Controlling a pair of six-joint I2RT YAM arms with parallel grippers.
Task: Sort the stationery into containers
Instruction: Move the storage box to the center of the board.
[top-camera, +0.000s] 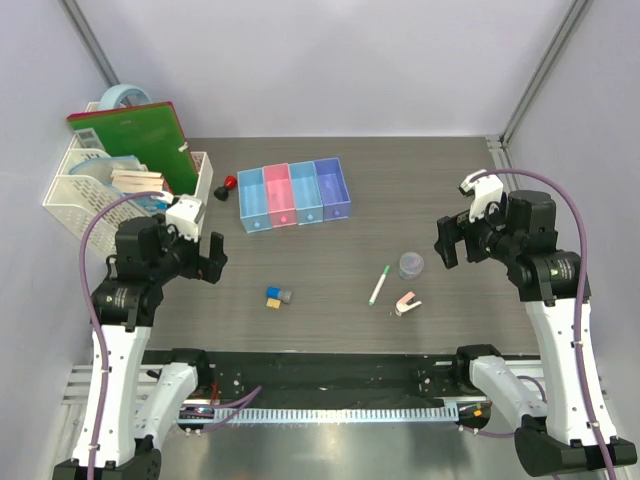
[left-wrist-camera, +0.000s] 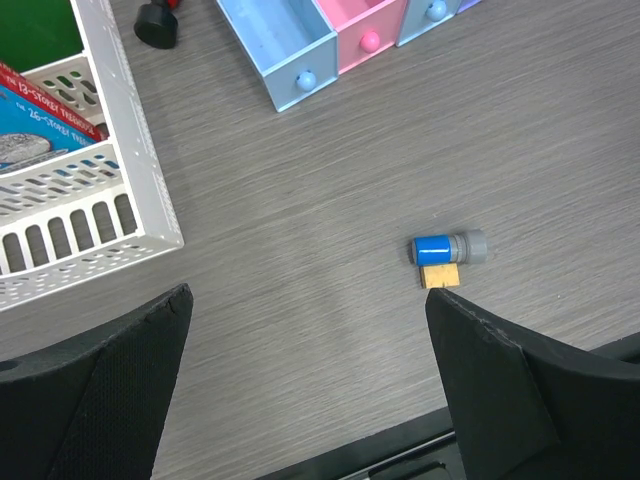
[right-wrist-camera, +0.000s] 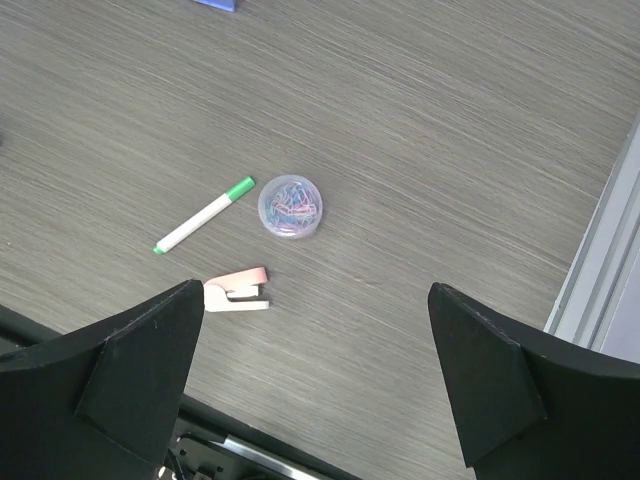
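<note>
Four joined bins (top-camera: 294, 193), light blue, pink, light blue and purple-blue, stand at the table's back middle; their fronts show in the left wrist view (left-wrist-camera: 300, 45). A red-and-black knob (top-camera: 226, 187) lies left of them. A blue-and-grey cylinder and a yellow block (top-camera: 277, 297) lie together at front centre, also in the left wrist view (left-wrist-camera: 446, 254). A white pen with green cap (top-camera: 380, 285), a grey round tub (top-camera: 411, 265) and a pink-white stapler (top-camera: 406, 303) lie right of centre, all in the right wrist view: pen (right-wrist-camera: 205, 215), tub (right-wrist-camera: 291, 207), stapler (right-wrist-camera: 237, 292). My left gripper (top-camera: 213, 256) and right gripper (top-camera: 446, 240) are open, empty, held above the table.
A large white mesh basket (top-camera: 75, 185) at the back left holds a green book (top-camera: 140, 135), notebooks and a light blue tape roll (top-camera: 125, 97); its corner shows in the left wrist view (left-wrist-camera: 140, 180). A metal frame post (right-wrist-camera: 605, 250) bounds the table's right edge.
</note>
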